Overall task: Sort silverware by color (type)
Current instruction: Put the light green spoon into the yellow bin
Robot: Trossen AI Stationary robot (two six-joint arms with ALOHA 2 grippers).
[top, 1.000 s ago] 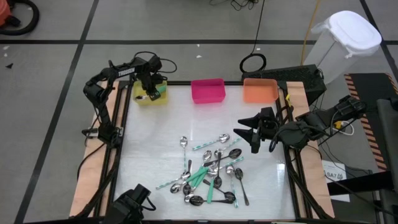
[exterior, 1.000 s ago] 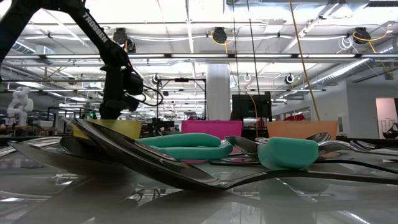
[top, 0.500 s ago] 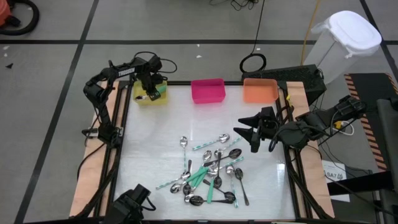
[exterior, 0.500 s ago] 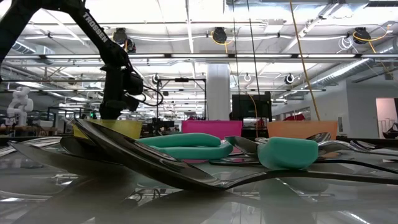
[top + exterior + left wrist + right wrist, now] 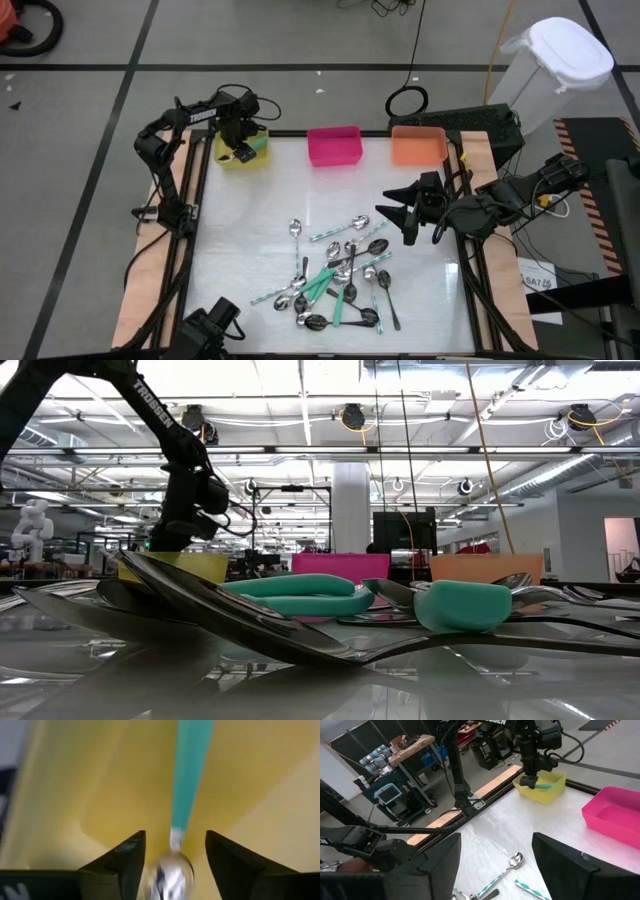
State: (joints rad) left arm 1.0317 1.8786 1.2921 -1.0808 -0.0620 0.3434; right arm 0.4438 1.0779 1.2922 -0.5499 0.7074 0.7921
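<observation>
My left gripper (image 5: 240, 146) hangs over the yellow bin (image 5: 224, 158) at the table's far left, fingers pointing down. In the left wrist view it (image 5: 175, 857) is open. A teal-handled spoon (image 5: 190, 775) lies in the bin below it, its shiny bowl (image 5: 169, 872) between the fingers with a gap on either side. The rest of the silverware (image 5: 335, 275), with teal, silver and dark spoons, lies piled on the white table top. My right gripper (image 5: 383, 203) is open and hovers just right of the pile with nothing between its fingers.
A pink bin (image 5: 334, 146) and an orange bin (image 5: 418, 146) stand beside the yellow one along the far edge. A black frame (image 5: 200, 200) runs around the white table top. Bare table lies between the bins and the pile.
In the low view my left gripper has tipped a little where it hangs above the yellow bin. The pile and my right arm have kept still.
</observation>
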